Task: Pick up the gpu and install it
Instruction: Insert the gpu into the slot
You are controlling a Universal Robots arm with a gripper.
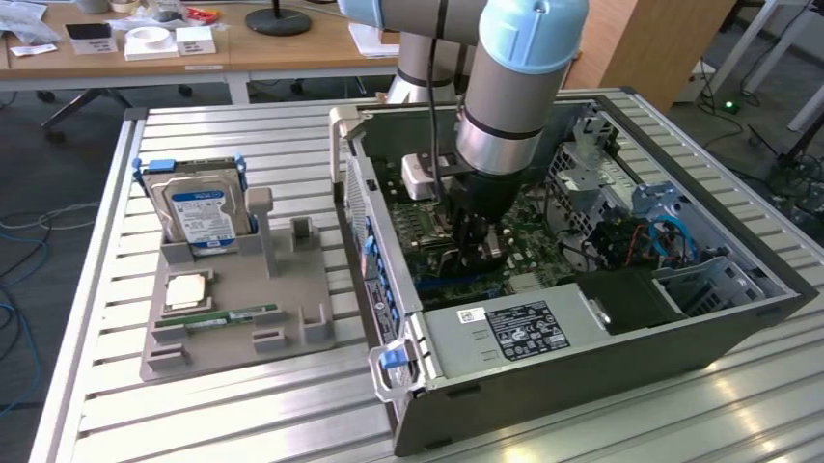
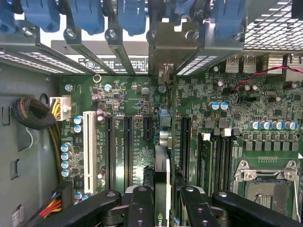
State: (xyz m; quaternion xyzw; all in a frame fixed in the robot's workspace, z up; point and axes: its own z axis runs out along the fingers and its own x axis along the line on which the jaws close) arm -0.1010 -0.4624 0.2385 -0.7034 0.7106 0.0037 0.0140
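Observation:
My gripper (image 1: 477, 253) is down inside the open computer case (image 1: 670, 333), just above the motherboard (image 1: 522, 241). In the wrist view the gpu (image 2: 162, 163) shows edge-on as a thin dark card. It runs from between my black fingers (image 2: 142, 205) toward the case's rear slot openings. Its silvery bracket end (image 2: 165, 52) stands against the rear wall among the slot covers. My gripper (image 2: 165, 201) is shut on the card's near end. The card stands upright over a long black expansion slot, between the neighbouring slots (image 2: 129, 146). How deep it sits in the slot I cannot tell.
Blue slot latches (image 2: 85, 14) line the rear wall. RAM slots (image 2: 218, 156) and a bare CPU socket (image 2: 265, 184) lie beside the card. Outside the case, a grey tray (image 1: 296, 333) holds a blue-labelled hard drive (image 1: 200, 207), a CPU chip (image 1: 187, 289) and a green RAM stick (image 1: 232, 316).

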